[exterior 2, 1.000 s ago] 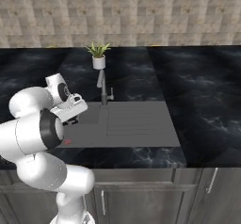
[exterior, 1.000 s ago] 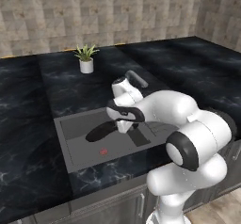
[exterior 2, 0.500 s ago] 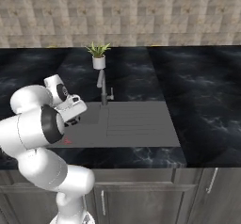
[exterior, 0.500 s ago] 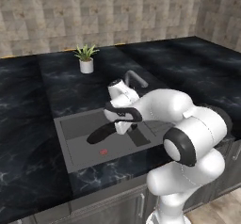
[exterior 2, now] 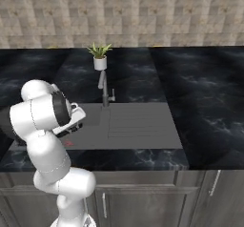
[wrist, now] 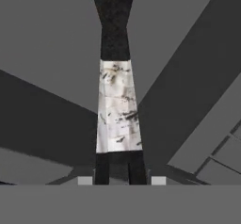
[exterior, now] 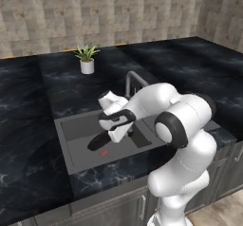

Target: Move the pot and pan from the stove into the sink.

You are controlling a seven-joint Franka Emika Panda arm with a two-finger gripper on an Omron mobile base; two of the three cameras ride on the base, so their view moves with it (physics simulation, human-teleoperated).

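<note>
Pan (exterior: 97, 143) mostly in sight in the left base view, its round body cut off by the hand view's top edge, gripper (exterior: 115, 134) fingertips possibly buried under the wrist, sink (exterior 2: 138, 140) left end masked in the right base view

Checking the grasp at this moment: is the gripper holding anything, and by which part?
Yes. The gripper is shut on the pan, gripping the black end of its handle, with the pan over the sink.
</note>
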